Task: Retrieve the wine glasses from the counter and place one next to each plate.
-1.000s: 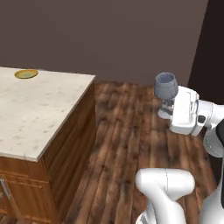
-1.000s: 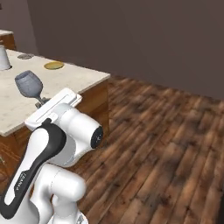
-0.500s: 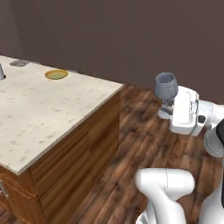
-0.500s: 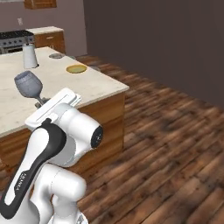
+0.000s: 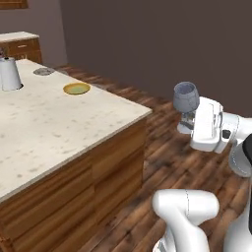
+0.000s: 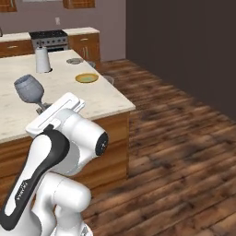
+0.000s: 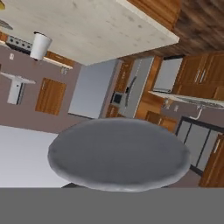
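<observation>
My gripper (image 5: 186,122) is shut on the stem of a blue-grey wine glass (image 5: 185,97), held upright above the wood floor, to the right of the island corner. From the other side, the wine glass (image 6: 29,88) stands over the gripper (image 6: 43,109) in front of the island top. Its round bowl (image 7: 118,153) fills the lower hand view and hides the fingertips. An orange-rimmed plate (image 5: 77,88) (image 6: 86,78) lies on the island, and a grey plate (image 5: 44,72) (image 6: 74,61) lies beyond it. A counter with a tap (image 7: 186,99) shows at the right of the hand view.
The beige speckled island top (image 5: 59,123) (image 6: 92,94) rests on wood cabinets. A white paper-towel roll (image 5: 9,74) (image 6: 43,60) (image 7: 40,46) stands on it. A stove (image 6: 48,37) and cabinets line the back wall. Dark wood floor (image 6: 175,138) stretches to the right.
The whole picture has shifted, so the base has moved: the island, both plates and the paper-towel roll have come further into view. The glass stays in the grip as before.
</observation>
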Controlling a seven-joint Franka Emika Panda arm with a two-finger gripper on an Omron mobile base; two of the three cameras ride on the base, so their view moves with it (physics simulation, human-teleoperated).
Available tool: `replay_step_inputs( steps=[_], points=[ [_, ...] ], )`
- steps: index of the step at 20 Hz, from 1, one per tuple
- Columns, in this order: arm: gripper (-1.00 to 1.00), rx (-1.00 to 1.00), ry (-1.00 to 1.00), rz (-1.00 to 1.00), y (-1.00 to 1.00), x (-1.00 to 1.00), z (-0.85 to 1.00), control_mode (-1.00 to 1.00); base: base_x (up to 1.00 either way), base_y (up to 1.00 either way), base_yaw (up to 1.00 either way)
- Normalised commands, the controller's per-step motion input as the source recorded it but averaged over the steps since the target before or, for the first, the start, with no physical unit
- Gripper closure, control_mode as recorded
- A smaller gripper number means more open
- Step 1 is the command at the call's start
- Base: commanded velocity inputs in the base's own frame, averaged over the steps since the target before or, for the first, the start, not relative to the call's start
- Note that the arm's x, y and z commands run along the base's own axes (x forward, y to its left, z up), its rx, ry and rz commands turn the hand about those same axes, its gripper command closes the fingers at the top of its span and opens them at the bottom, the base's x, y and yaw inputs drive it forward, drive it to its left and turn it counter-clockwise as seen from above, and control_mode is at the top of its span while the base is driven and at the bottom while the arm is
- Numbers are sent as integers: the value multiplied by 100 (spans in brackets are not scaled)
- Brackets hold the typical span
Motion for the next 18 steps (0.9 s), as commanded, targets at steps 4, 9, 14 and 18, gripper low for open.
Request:
replay_step_inputs(
  steps=[4,9,14,18],
  points=[
    [100,0,0,0,0,0,0,100,42,-100,44],
    [100,0,0,0,0,0,0,100,34,-100,52],
    [100,0,0,0,0,0,0,100,30,-100,51],
    [100,0,0,0,0,0,0,100,26,-100,46]
  ],
)
